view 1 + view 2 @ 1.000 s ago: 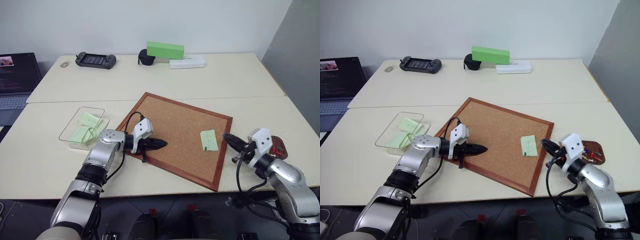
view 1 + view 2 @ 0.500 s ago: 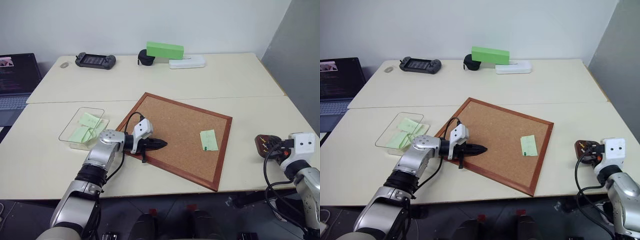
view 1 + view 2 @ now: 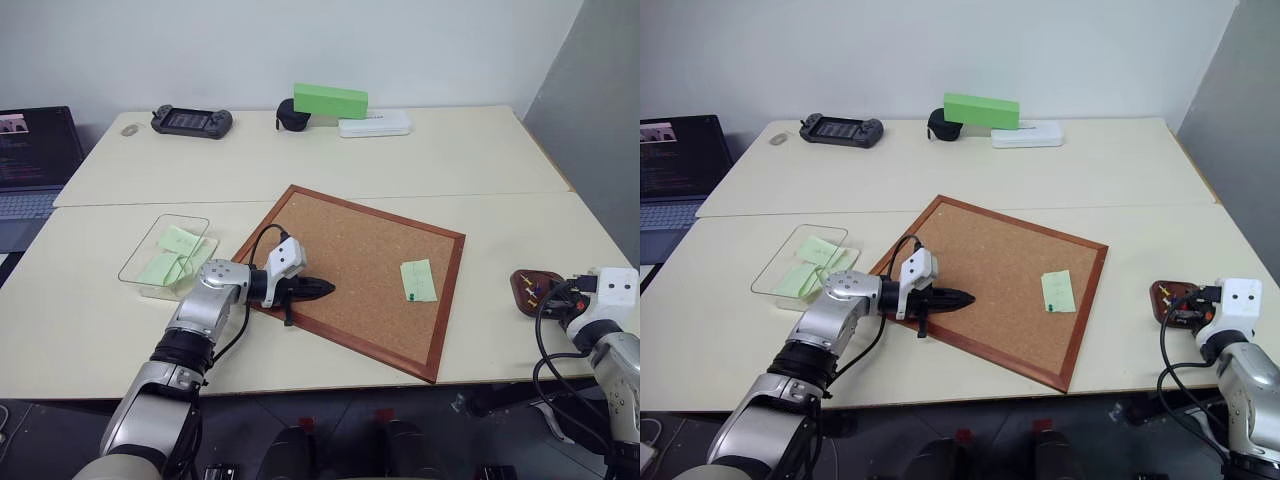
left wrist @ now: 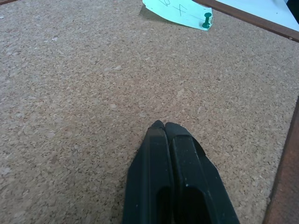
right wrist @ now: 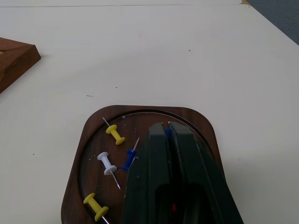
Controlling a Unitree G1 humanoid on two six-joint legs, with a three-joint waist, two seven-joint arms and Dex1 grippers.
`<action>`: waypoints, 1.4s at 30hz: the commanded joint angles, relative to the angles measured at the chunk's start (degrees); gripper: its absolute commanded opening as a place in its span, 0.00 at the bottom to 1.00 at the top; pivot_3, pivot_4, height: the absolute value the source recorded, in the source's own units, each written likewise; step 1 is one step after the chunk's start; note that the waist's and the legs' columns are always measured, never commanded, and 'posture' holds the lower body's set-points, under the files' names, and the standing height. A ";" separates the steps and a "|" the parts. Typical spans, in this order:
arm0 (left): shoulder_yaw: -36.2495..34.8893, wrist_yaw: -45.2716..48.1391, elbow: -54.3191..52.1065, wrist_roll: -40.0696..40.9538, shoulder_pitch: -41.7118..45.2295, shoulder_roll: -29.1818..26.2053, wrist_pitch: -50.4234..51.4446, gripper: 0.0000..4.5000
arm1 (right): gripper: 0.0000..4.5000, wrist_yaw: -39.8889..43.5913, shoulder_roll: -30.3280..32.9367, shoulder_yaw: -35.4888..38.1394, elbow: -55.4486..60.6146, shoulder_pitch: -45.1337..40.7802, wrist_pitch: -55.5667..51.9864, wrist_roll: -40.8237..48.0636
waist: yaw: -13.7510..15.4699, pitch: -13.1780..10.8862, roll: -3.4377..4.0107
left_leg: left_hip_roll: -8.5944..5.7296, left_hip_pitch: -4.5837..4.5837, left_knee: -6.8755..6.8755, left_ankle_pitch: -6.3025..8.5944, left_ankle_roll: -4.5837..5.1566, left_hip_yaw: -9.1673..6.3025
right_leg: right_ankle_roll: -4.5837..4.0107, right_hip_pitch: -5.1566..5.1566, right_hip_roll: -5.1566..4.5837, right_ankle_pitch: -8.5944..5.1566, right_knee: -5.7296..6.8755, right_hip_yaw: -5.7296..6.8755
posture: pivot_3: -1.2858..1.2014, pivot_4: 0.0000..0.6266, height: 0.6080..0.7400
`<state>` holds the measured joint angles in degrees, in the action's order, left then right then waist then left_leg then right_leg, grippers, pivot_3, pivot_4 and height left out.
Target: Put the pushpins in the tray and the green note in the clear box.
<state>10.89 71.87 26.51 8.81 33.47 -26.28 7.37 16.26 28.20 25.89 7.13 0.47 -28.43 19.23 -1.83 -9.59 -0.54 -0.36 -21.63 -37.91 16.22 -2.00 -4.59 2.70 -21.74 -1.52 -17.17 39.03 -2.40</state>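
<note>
On the corkboard lies the green note, held by a green pushpin at its near end. My left gripper is shut and empty, low over the board's near-left part, its fingertips pointing toward the note. At the far right sits the dark brown tray, holding two yellow pushpins, a white one and a blue one. My right gripper hangs over the tray, shut, with a blue speck pinched at its tips. The clear box lies left of the board with pale-green slips inside.
A laptop sits at the far left edge. Along the back stand a game controller, a bright green block and a white case. The table's right edge runs just beyond the tray.
My right gripper swung from the corkboard's right edge out to the right and now hangs over the tray. The left gripper and the note stayed put.
</note>
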 commanded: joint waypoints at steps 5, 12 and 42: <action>1.13 0.60 -0.08 -0.85 -0.55 -0.40 0.37 0.00 | 0.17 -0.09 0.38 1.14 0.50 -1.06 0.47 0.49 | 0.00 0.00 0.00 | -0.01 0.00 0.00 0.00 0.00 0.00 | 0.00 0.00 0.00 0.00 0.00 0.00 | 0.52 0.24 1.00; 1.17 0.72 0.19 -0.87 -0.43 -0.39 0.28 0.00 | 0.17 -0.24 0.33 1.14 0.47 -1.06 0.68 0.26 | 0.01 0.00 0.00 | 0.00 0.00 0.00 0.00 0.00 0.00 | 0.00 0.00 0.00 0.00 0.00 0.00 | 0.52 0.24 1.00; 1.25 0.73 0.10 -0.88 -0.16 -0.11 0.67 0.00 | 0.31 22.81 2.99 -24.63 14.13 -1.66 13.34 -2.67 | 0.07 -0.01 -0.01 | -0.01 0.00 -0.04 0.00 0.00 -0.06 | 0.00 0.01 0.06 0.00 -0.02 0.07 | 0.52 0.24 1.00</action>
<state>11.02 72.39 27.19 8.79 33.94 -26.04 7.26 38.87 31.37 1.67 21.18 -0.25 -15.87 16.95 -1.76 -9.60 -0.55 -0.36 -21.64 -37.94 16.22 -2.00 -4.65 2.70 -21.73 -1.46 -17.17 39.01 -2.33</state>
